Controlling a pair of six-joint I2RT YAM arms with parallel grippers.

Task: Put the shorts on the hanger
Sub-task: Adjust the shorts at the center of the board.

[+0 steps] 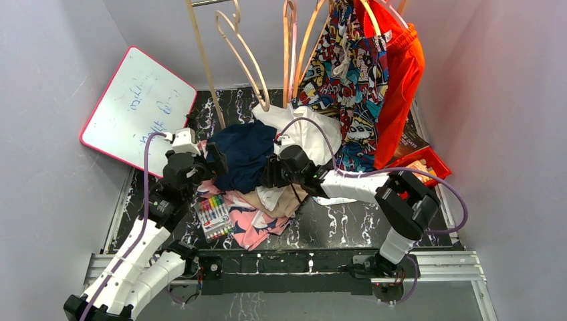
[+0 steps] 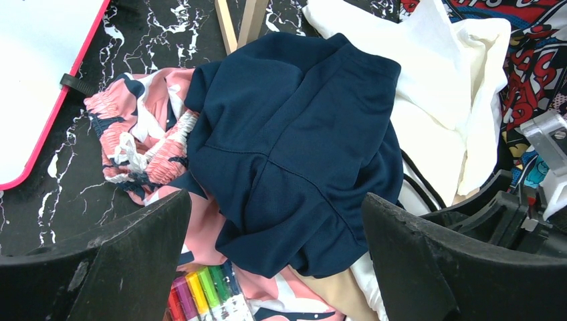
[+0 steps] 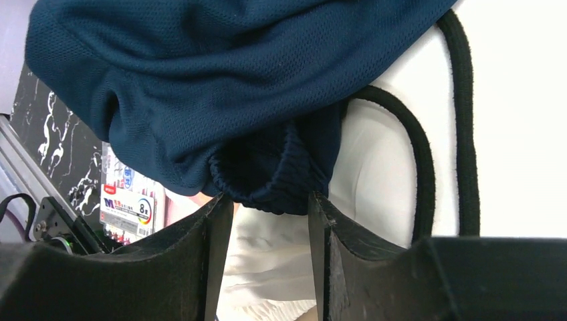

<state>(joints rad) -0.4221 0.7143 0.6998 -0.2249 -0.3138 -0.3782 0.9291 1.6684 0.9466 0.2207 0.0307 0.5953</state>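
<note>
The shorts (image 1: pixel 244 150) lie crumpled on top of the clothes heap, and I place everything else from them. My left gripper (image 2: pixel 275 214) hangs over their near-left edge, jaws spread wide and clear of the fabric. The hem nearest it overhangs a pink floral cloth (image 2: pixel 144 134) beside a pack of markers (image 2: pixel 204 294).

My right gripper (image 3: pixel 269 207) is at their right edge, fingers part-way together, with the ribbed waistband bunched right at the tips. I cannot tell whether I pinch it. Behind that band lie a white cloth (image 3: pixel 394 221) and a black cord (image 3: pixel 424 167).

The hanger (image 1: pixel 309 41) hangs beyond the shorts' far edge, to the left of the other hangers and the comic-print shorts (image 1: pixel 351 73). Bare table shows left of the shorts, up to the whiteboard (image 1: pixel 137 107).
</note>
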